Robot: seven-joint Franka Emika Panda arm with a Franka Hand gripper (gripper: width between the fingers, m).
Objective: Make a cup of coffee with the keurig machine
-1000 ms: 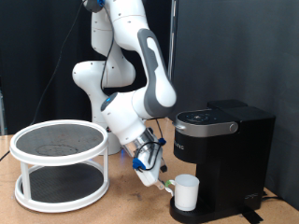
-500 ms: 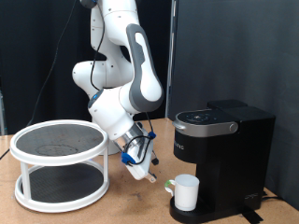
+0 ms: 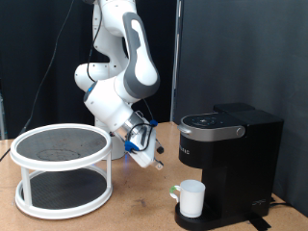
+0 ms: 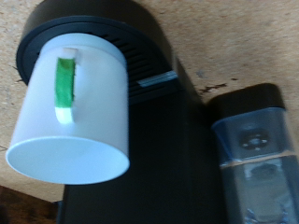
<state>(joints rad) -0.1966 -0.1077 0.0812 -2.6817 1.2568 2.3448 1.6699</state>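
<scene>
Cup (image 3: 192,198) sits on the drip tray (image 3: 197,222) under the brew head of the keurig (image 3: 229,159), at the exterior view's lower right. Handle points to the view's left, toward the arm. It stands upright and nothing is touching it.

Wrist view: same cup (image 4: 72,114) seen from above at an angle, rim open. A green strip (image 4: 65,86) runs along the handle. The round black tray (image 4: 140,37) is under it and the machine body (image 4: 154,140) is beside it. The clear water tank (image 4: 257,154) shows on the far side of the body. No fingers in this frame.

Gripper (image 3: 157,164) hangs in the air to the exterior view's left of the machine, above and left of the cup, apart from both. It holds nothing. Jaw gap: open, but how wide I cannot tell, too small and blurred.

Keurig lid is down, top panel flat.

Left of the exterior view: a white two-tier round rack (image 3: 62,166) with dark mesh shelves on the wooden table (image 3: 135,214).

Behind that, the arm (image 3: 120,77) rises from near the rack against a black curtain (image 3: 241,48).
</scene>
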